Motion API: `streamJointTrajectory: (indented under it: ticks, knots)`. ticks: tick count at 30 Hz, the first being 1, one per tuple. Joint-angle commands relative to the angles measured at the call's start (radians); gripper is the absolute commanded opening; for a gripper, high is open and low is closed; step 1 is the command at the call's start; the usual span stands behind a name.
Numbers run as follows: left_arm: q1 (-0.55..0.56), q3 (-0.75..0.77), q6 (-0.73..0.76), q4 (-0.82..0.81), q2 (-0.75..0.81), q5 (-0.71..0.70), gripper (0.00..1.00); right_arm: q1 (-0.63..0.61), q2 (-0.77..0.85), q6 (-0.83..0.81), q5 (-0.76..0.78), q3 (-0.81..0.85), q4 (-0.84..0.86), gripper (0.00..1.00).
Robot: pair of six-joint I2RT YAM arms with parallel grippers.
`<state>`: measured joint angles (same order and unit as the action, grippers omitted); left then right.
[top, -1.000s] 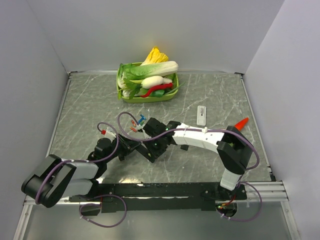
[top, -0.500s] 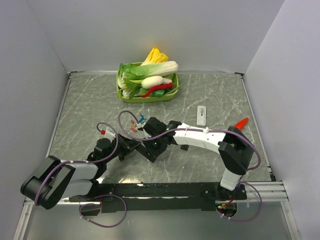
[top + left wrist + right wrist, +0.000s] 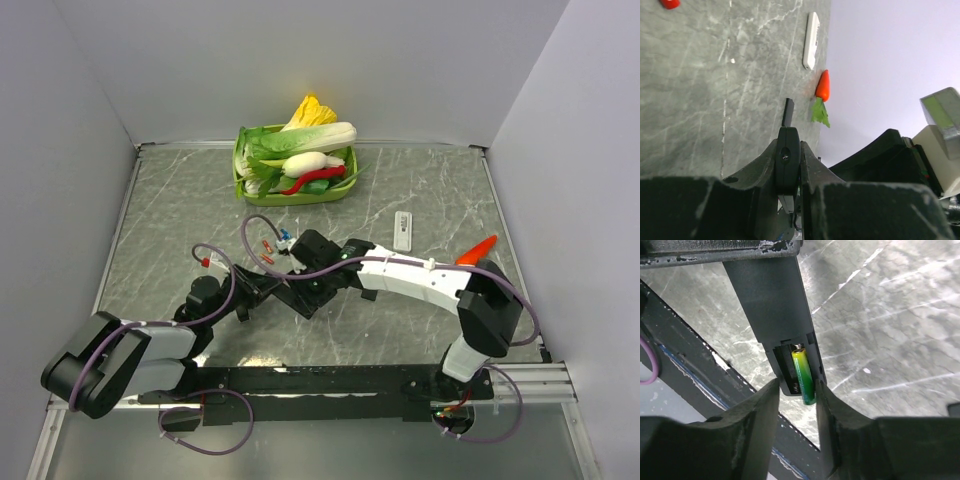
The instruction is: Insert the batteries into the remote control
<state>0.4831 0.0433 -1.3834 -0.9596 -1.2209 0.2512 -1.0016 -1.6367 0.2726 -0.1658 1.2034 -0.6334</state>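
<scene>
In the left wrist view my left gripper is shut on the black remote control, which it holds edge-on. The right wrist view shows the remote's open battery compartment, where a green battery lies in one slot. The battery's far end is at the spring and its near end sticks out past the remote's edge. My right gripper straddles that end with its jaws apart, and the right finger is close beside the battery. Red batteries and a blue one lie on the table behind the arms.
A green basket of toy vegetables stands at the back. A white remote lies right of centre, and a toy carrot is near the right edge. A small flat black piece lies on the table beyond the left gripper.
The right arm's elbow has swung to the right and nearer, while its gripper stays at the remote. The left arm has not moved.
</scene>
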Motion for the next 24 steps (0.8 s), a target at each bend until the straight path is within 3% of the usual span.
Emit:
streamJointTrajectory:
  ticks: [1, 10, 14, 18, 24]
  knots:
    - [-0.001, -0.034, -0.026, -0.085, 0.018, 0.025, 0.01, -0.005, 0.109, -0.022, 0.045, 0.07, -0.04, 0.46]
    - [-0.012, -0.026, -0.025, -0.064, 0.049, 0.033, 0.01, -0.006, 0.211, -0.078, 0.011, 0.102, -0.055, 0.52]
    - [-0.046, -0.016, -0.011, -0.054, 0.078, 0.089, 0.01, 0.011, 0.293, -0.212, -0.034, 0.064, -0.029, 0.52]
    - [-0.06, 0.01, -0.005, -0.033, 0.101, 0.169, 0.01, 0.067, 0.366, -0.347, -0.147, 0.019, -0.019, 0.52]
    - [-0.072, 0.043, -0.026, -0.033, 0.136, 0.253, 0.01, 0.149, 0.491, -0.619, -0.454, -0.112, 0.024, 0.56]
